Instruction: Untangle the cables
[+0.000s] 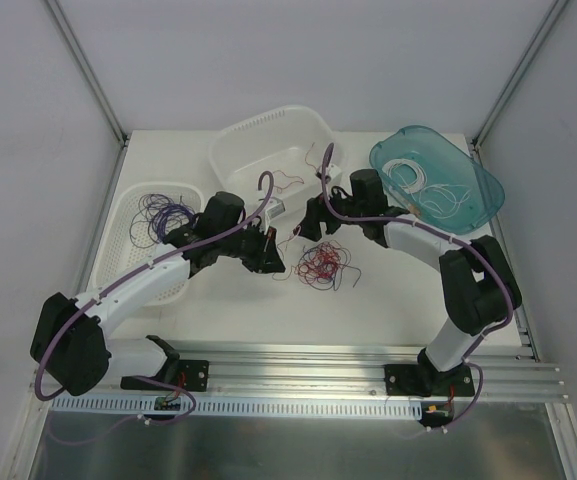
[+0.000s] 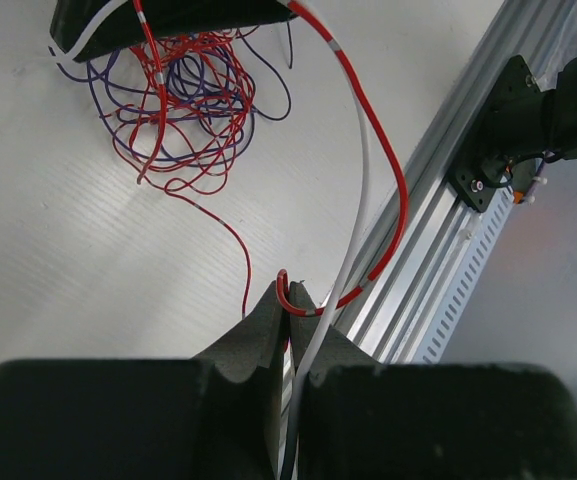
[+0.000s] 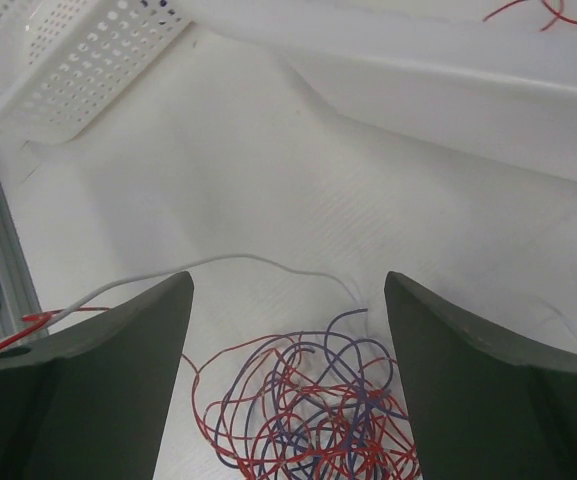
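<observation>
A tangle of thin red and purple cables [image 1: 323, 265] lies on the white table between the two arms. My left gripper [image 1: 273, 262] sits just left of it, well above the table. In the left wrist view this gripper [image 2: 290, 296] is shut on a red cable [image 2: 393, 190] that loops out of its tips, and a white cable [image 2: 366, 170] runs into the gap beside it. Both lead up towards my right gripper. My right gripper [image 1: 313, 225] hangs above the pile's far side. It [image 3: 288, 285] stands open over the tangle [image 3: 313, 410], holding nothing.
A white mesh basket [image 1: 133, 255] at the left holds purple cables [image 1: 163, 215]. A white tub [image 1: 238, 140] at the back holds red cables [image 1: 288, 182]. A teal tray [image 1: 483, 185] at the right holds white cables [image 1: 418, 180]. An aluminium rail [image 1: 298, 365] runs along the near edge.
</observation>
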